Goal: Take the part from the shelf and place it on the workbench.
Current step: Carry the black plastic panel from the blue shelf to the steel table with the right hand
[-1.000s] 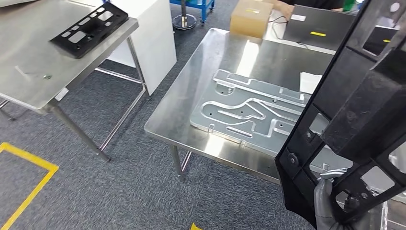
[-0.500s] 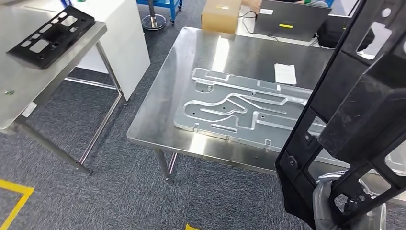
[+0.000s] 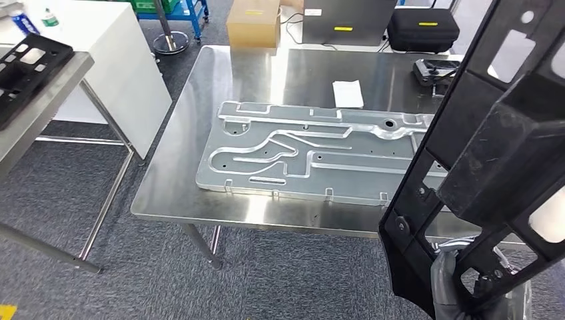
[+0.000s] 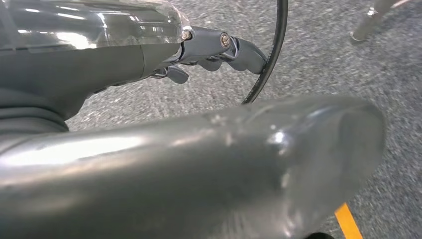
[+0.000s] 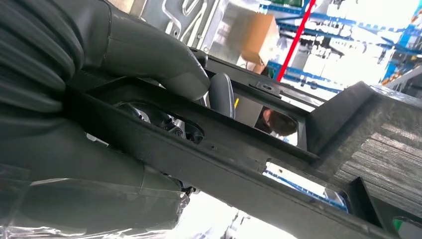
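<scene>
Fingers (image 5: 164,69) of the right hand (image 3: 448,288) are wrapped around the black frame part (image 3: 493,153), which is held tilted at near right, above the near-right edge of the steel workbench (image 3: 200,200). Left hand (image 4: 219,47) is seen over grey carpet (image 4: 323,55), fingers extended open, nothing gripped. A machined aluminium plate (image 3: 300,157) lies flat on the workbench, a white paper slip (image 3: 348,93) just beyond it. A second black frame (image 3: 23,70) is seen on the far-left table (image 3: 40,127).
</scene>
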